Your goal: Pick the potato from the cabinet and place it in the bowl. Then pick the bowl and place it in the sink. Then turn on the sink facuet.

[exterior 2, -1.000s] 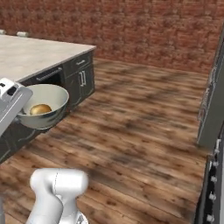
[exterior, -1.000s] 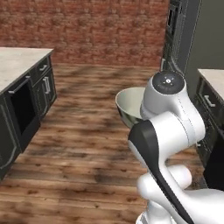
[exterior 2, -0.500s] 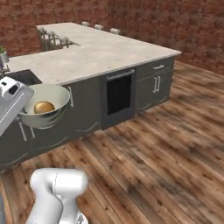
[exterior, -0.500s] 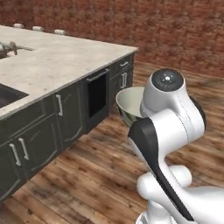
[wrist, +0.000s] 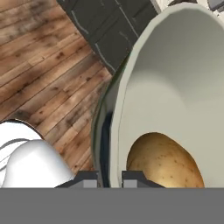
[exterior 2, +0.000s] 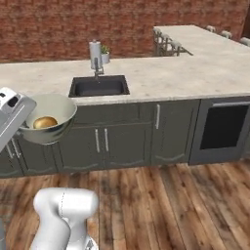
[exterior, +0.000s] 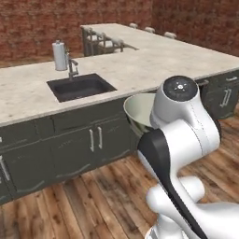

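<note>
Potato [wrist: 165, 160] lies at the bottom of the bowl [wrist: 175, 83], seen in the hand view at about five o'clock of the cream inside, and in the right base view [exterior 2: 45, 122] as a tan lump low in the bowl [exterior 2: 49, 118] at nine o'clock of the picture. The gripper [wrist: 110, 178] is clenched on the bowl's rim: one dark fingertip stands outside the wall and the other inside, with the pale grey-green edge pinched between them. The bowl is carried in the air in front of the dark lower cabinet doors [exterior 2: 100, 141], above the wooden floor [exterior 2: 161, 200] and touching neither. In the left base view the bowl [exterior: 140, 112] shows partly behind the white arm [exterior: 179, 116], at three o'clock from the drawer fronts. The sink [exterior 2: 99, 86] is a black basin sunk into the pale stone counter [exterior 2: 161, 73], at about two o'clock from the bowl in the right base view and well apart from it; in the left base view the sink [exterior: 80, 87] lies at ten o'clock from the bowl. The sink facuet [exterior 2: 97, 67] stands upright at the basin's far edge, just beside a pale paper-towel holder [exterior 2: 94, 50]. A dark oven front [exterior 2: 222, 126] sits under the counter at three o'clock, and a brick wall [exterior 2: 73, 24] runs along the back.
</note>
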